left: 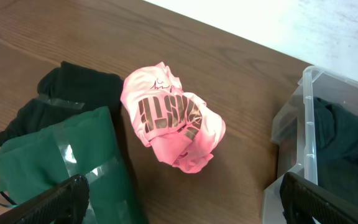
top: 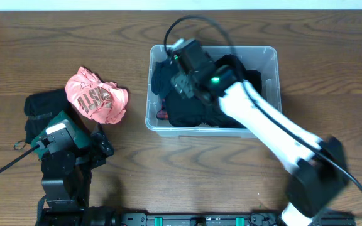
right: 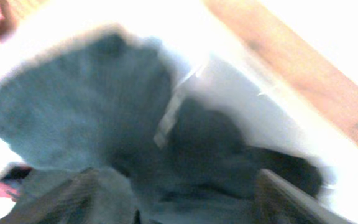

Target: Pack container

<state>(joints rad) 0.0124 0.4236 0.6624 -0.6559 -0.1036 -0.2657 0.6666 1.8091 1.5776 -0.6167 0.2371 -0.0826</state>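
Right gripper (top: 182,70) hangs low over the container (top: 269,58), which is full of dark clothes (top: 193,110); its fingers are spread apart, holding nothing. Left gripper (left: 185,196) is wide open near the pink shirt (left: 169,121).

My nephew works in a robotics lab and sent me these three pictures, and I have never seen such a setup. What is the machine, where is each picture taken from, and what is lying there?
These are two robot arms at a wooden table, each ending in a two-finger gripper. The overhead view looks straight down. The other two come from cameras on the wrists.

The right arm reaches into the container, a clear plastic bin already holding dark clothes. Its right gripper hangs over them; that picture is too blurred to show whether it holds anything.

The left gripper is open and empty. Before it lie a crumpled pink garment and green and black folded clothes.
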